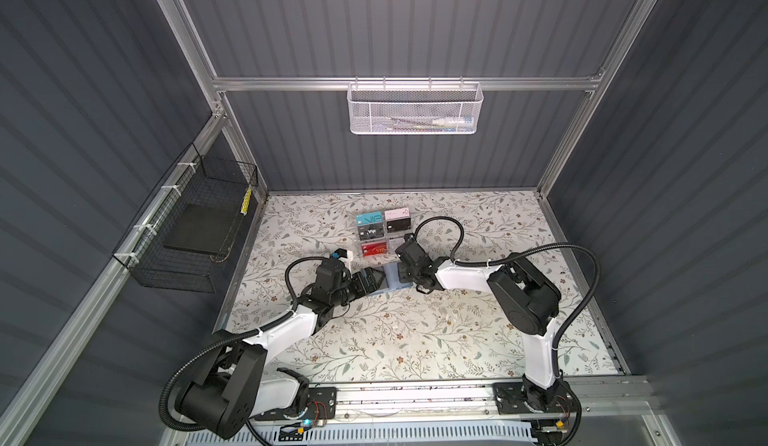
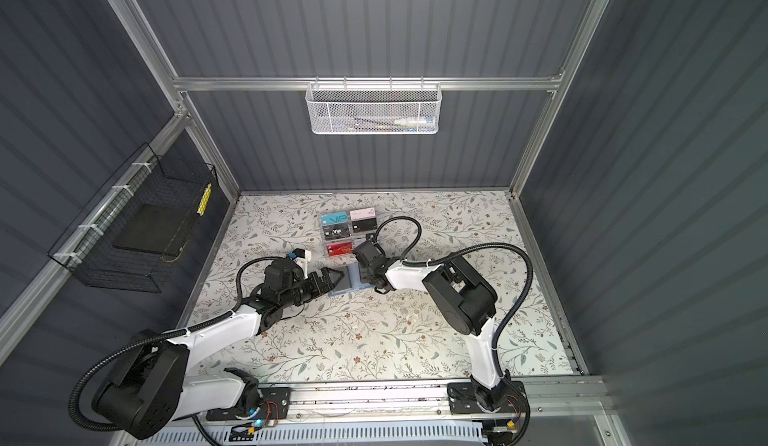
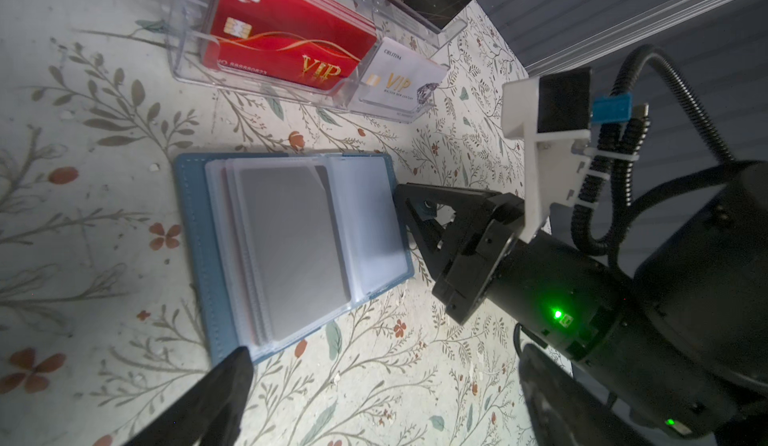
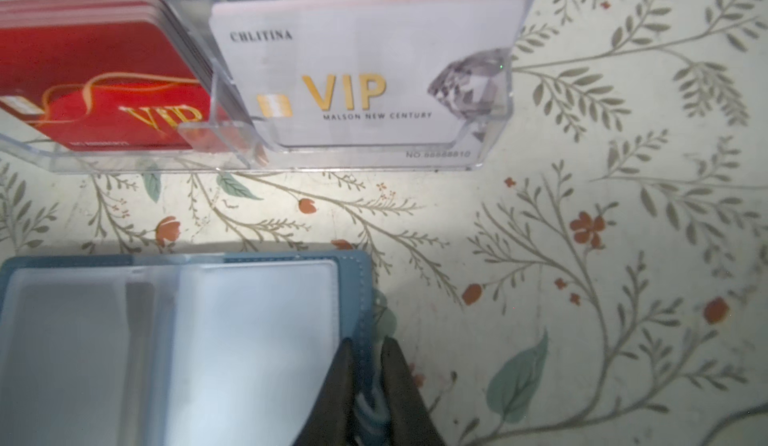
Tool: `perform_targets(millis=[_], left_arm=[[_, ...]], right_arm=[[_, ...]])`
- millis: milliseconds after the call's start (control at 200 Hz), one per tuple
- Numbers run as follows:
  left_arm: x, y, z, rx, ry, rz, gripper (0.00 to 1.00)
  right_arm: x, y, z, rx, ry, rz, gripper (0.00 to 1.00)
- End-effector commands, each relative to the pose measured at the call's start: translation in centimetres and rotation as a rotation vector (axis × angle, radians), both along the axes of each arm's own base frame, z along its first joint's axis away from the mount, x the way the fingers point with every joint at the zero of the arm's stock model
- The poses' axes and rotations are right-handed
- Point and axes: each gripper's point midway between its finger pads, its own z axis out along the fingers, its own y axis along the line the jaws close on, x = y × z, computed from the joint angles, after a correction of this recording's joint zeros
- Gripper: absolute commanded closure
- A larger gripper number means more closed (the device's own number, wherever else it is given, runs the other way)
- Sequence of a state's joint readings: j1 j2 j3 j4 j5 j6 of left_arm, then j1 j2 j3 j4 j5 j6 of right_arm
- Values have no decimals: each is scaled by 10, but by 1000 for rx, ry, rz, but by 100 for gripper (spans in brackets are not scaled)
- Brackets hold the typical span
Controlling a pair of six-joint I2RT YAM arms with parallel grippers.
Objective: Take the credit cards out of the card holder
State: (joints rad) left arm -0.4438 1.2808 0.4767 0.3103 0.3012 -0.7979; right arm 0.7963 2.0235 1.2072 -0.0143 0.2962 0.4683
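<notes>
1 holder (image 4: 249,340) edge btwn R gripper (image 4: 370,386) jaws

The card holder (image 3: 193,224) lies open on the table (image 1: 415,332) between the two tools: left tool (image 1: 379,283) at one side edge, right tool (image 4: 369,346) pinching the opposite edge. Beyond both tools, just behind the card holder, stands the card rack (image 3: 178,49). A credit card (image 3: 291,248) sits in the uppermost sleeve.

The card holder (image 3: 199,232) has a matt leather-like cover and frosted plastic sleeves (image 3: 291,240); the rack (image 4: 353,163) is clear plastic.
</notes>
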Motion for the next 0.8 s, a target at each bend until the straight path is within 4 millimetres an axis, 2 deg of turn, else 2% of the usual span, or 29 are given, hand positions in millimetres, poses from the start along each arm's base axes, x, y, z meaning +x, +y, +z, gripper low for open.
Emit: perform_targets(millis=[0, 80, 370, 640, 795], left_arm=[[-5, 2, -4, -10, 10, -4, 0], [-7, 4, -7, -5, 16, 1, 0], [-8, 6, -13, 2, 35, 12, 0], [-7, 3, -12, -21, 41, 8, 0], [-9, -5, -14, -68, 61, -22, 0]], right_arm=[[-22, -6, -9, -38, 32, 6, 92], [-32, -9, -9, -35, 30, 5, 96], [-67, -29, -13, -52, 16, 28, 98], [-82, -41, -13, -154, -2, 146, 100], [-78, -38, -3, -207, 0, 184, 100]])
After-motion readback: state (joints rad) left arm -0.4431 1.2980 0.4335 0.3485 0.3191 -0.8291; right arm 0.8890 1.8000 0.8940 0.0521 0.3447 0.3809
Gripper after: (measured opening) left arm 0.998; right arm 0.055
